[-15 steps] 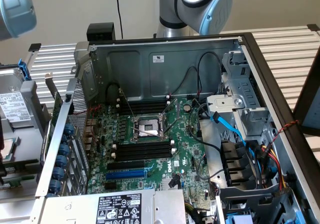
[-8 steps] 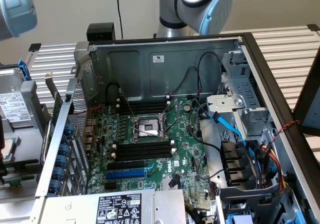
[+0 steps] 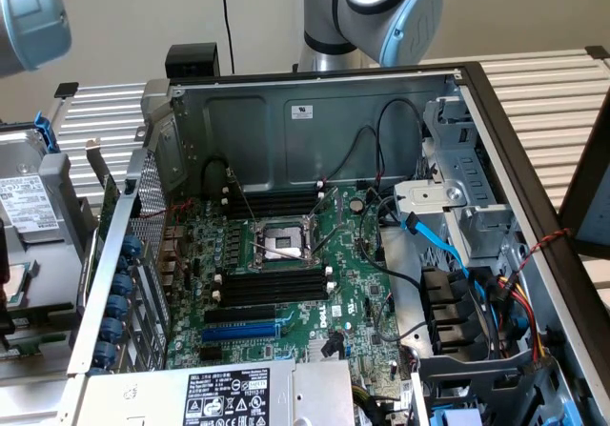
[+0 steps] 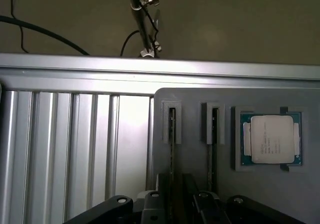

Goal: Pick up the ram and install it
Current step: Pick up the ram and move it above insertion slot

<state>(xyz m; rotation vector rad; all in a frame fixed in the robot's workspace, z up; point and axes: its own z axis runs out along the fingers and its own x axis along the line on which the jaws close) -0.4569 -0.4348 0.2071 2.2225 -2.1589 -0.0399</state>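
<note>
- Tool: black linkage-fingered gripper [image 4: 177,206], jaws standing a narrow gap apart with the ram running in between them. It hangs over a flat grey plastic holder [image 4: 192,111]; whether it touches the holder cannot be told.
- Task's thing: the ram [image 4: 172,129], a long thin circuit-board stick seen edge-on as a dark line. It stands upright in a narrow framed slot of the holder and runs in beneath the gripper. Not lifted.
- Hazard, grip: jaws that close away from the stick's middle would likely tilt it and jam it against the slot frame.
- Neighbour: second stick [image 4: 214,129] of the same kind, upright in the parallel slot just beside. A jaw coming down between the two slots could strike it, or the grip could land on the wrong stick.
- Square silver-lidded processor [image 4: 271,139], flat in a recess of the same holder, beyond the second stick. A jolt to the holder might unseat it.
- Silver ribbed aluminium table [image 4: 75,149] bearing the holder. No fastening can be made out; a binding stick could drag the holder up with it.
- Destination: green motherboard [image 3: 353,283] in an open grey steel case [image 3: 248,121], with a silver processor socket [image 3: 281,245] at its centre.
- Black memory slots [image 3: 272,288] lie at six o'clock of the socket, with a further bank [image 3: 276,200] at twelve o'clock. All appear empty.
- Blue expansion slot [image 3: 238,331], seven o'clock of the socket, of similar length. It is a plausible wrong target.
- Blue flat cable [image 3: 434,237], three o'clock of the socket, could snag an arm reaching in.
</note>
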